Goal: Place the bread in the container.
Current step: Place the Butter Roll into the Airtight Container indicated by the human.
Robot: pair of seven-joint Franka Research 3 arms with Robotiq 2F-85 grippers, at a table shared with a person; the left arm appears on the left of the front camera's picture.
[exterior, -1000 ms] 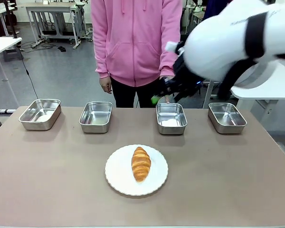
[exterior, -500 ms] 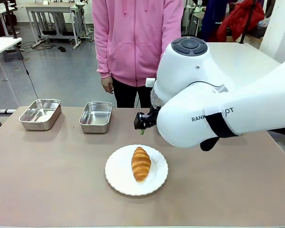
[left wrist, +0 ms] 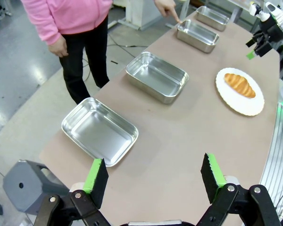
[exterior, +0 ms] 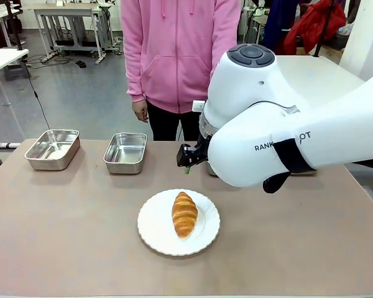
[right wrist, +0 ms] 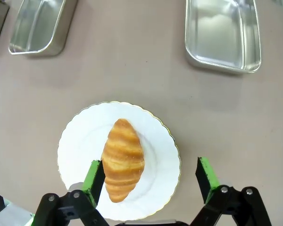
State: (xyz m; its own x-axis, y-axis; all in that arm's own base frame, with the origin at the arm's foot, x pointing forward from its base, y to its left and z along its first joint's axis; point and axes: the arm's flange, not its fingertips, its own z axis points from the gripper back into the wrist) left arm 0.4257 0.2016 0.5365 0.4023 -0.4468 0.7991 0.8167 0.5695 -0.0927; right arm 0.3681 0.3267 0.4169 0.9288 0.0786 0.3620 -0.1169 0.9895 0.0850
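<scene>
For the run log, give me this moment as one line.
right tool: open over golden-brown ridged croissant | croissant: on round white scalloped plate | left tool: open | person's hand: pointing at rectangular stainless-steel pan

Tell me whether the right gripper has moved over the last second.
Yes. In the front view the right gripper has come down and leftward, ending closer to the white plate.

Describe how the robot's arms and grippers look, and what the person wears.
The right arm is glossy white with rounded casings, a dark grey joint cap, a black band and partly hidden dark lettering. The right gripper and left gripper are black linkages with bright green pads. The person wears a pink hoodie and dark trousers.
</scene>
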